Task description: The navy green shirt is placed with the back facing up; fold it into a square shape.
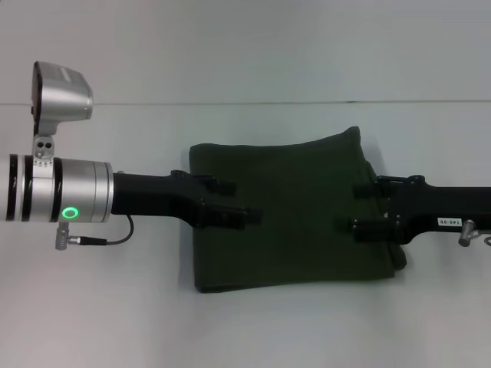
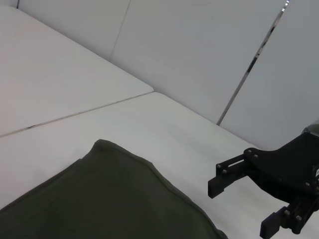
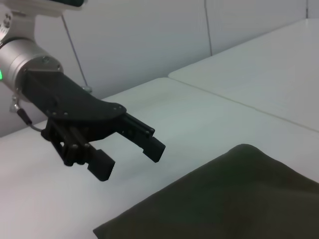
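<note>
Head view: we note the navy green shirt (image 1: 295, 211) folded near-square at table (image 1: 230, 322) centre, left gripper (image 1: 242, 203) at 9 o'clock and right gripper (image 1: 357, 207) at 3, both spread, empty; wrist views agree; we judge it soft, limp, best pinched at edges.

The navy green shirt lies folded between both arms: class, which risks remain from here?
1. The left gripper and right gripper, jaws open, hang over the navy green shirt; dropping or pulling away carelessly could snag the top layer and undo the fold.
2. Its far edge slants and layers peek out on the right, so the square may stay uneven.
</note>
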Robot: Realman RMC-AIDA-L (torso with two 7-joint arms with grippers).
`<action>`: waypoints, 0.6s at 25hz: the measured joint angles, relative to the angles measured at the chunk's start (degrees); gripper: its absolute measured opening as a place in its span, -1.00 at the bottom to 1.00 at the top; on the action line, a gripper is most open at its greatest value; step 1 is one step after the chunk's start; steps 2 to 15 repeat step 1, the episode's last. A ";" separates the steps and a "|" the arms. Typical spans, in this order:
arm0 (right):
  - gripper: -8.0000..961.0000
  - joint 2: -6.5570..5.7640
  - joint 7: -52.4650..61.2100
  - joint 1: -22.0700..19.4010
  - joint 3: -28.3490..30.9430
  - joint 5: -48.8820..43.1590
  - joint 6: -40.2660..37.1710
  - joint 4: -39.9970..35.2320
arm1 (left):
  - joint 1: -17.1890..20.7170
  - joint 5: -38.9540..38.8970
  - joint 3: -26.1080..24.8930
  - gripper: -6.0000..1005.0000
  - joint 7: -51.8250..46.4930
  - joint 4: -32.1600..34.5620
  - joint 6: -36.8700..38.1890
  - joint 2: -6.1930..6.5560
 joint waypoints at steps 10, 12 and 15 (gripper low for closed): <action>0.77 -0.02 -0.56 0.00 0.00 -0.01 -0.03 0.00 | 0.00 0.00 0.00 0.77 0.00 0.00 0.00 0.00; 0.77 -0.02 -0.56 0.00 0.00 -0.01 -0.03 0.00 | 0.00 0.00 0.00 0.77 0.00 0.00 0.00 0.00; 0.77 -0.02 -0.56 0.00 0.00 -0.01 -0.03 0.00 | 0.00 0.00 0.00 0.77 0.00 0.00 0.00 0.00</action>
